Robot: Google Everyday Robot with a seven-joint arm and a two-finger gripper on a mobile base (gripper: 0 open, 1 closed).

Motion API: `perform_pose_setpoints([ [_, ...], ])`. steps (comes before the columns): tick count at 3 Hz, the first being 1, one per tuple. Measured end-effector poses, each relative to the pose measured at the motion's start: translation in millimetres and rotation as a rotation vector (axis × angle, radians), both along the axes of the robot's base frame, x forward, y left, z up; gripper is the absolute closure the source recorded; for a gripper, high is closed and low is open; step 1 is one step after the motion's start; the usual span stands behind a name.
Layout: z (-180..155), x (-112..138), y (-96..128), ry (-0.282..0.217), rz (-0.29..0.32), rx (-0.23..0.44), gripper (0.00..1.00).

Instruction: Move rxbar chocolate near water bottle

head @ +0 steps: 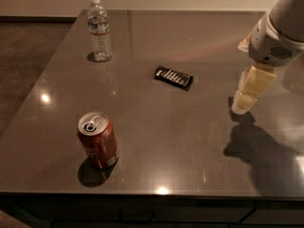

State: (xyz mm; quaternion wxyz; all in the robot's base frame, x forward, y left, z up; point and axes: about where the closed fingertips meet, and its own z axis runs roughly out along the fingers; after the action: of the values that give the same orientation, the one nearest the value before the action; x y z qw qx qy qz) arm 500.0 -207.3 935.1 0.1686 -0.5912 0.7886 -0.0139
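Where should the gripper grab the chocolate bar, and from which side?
Probably best to grip the rxbar chocolate across its narrow width, at mid-length, coming straight down from above. It lies flat on the table, so only its long edges offer purchase, and they run left to right, slightly slanted. The gripper hangs off to its right, apart from it.
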Motion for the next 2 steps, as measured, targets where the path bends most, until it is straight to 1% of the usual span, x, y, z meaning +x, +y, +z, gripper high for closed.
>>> perform_pose_setpoints([
  [1, -17.4, 24.9, 5.2, 0.01, -0.015, 0.024, 0.0],
  [2, -33.8, 48.6, 15.2, 0.022, -0.029, 0.054, 0.0],
])
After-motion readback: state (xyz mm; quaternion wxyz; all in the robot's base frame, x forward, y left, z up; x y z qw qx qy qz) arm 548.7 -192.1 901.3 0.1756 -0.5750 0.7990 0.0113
